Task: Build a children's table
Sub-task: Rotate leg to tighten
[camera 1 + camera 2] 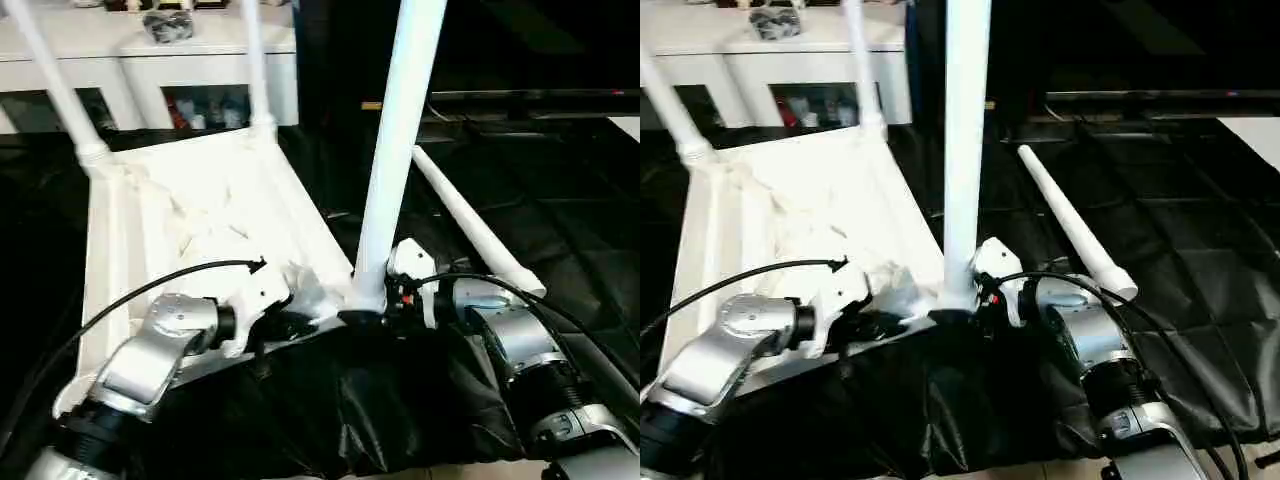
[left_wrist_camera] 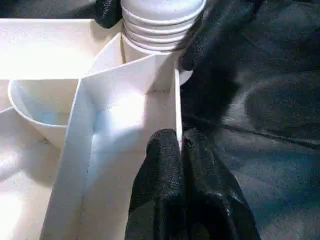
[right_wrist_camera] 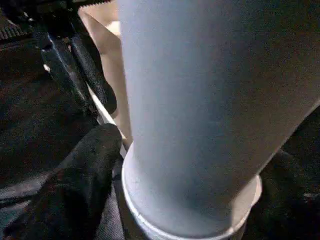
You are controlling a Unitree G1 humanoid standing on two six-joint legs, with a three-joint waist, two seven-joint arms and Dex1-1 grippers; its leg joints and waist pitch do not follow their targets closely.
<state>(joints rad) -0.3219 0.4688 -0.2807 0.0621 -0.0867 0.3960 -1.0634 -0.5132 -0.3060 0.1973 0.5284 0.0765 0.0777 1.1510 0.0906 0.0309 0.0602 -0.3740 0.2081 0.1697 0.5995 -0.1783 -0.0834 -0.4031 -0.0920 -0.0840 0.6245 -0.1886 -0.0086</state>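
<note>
Children's table (image 1: 200,215) upside down on black sheeting (image 1: 560,230), two legs seated at far corners, third leg (image 1: 395,150) upright in near right socket, clamped low by right gripper (image 1: 385,300). Left gripper (image 2: 177,150) pinched on near rim. Fourth leg (image 1: 1070,225) loose alongside. Likely light, stiff, slippery plastic; best gripped near sockets.

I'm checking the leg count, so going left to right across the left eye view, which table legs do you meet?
Far-left upright leg → second upright leg at the far corner → big near leg standing by the right gripper → loose leg lying on the black sheet.
</note>
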